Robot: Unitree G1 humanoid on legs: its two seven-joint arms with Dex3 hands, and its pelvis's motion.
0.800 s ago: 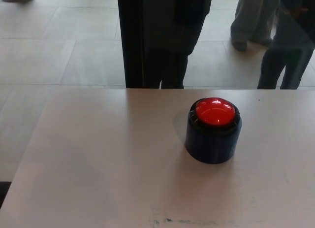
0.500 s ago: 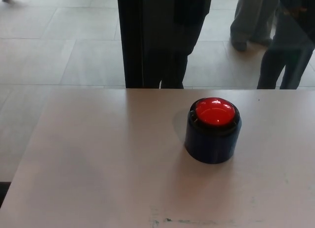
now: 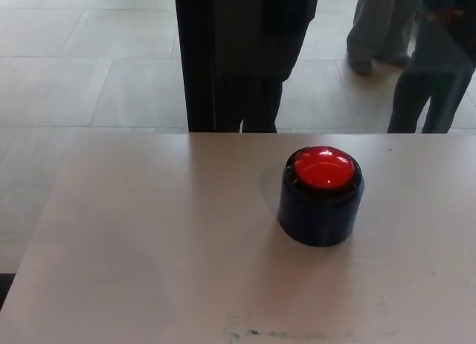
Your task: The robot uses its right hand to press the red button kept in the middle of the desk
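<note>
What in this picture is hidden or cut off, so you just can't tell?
- Robot's hands: neither shows in the head view.
- People beyond the desk: only legs show; the top edge cuts off the rest.
- Red button: the far side of its dark base is hidden by the base itself.
- Desk's near and right parts: cut off by the frame.

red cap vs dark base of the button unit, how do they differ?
The red cap is bright and glossy with light glints; the dark base is navy-black and duller.
The red cap is a low dome on top; the dark base is a taller upright cylinder standing on the desk.
The red cap is narrower, ringed by the dark base's rim.
Both are round and share one axis. No robot hand shows.
</note>
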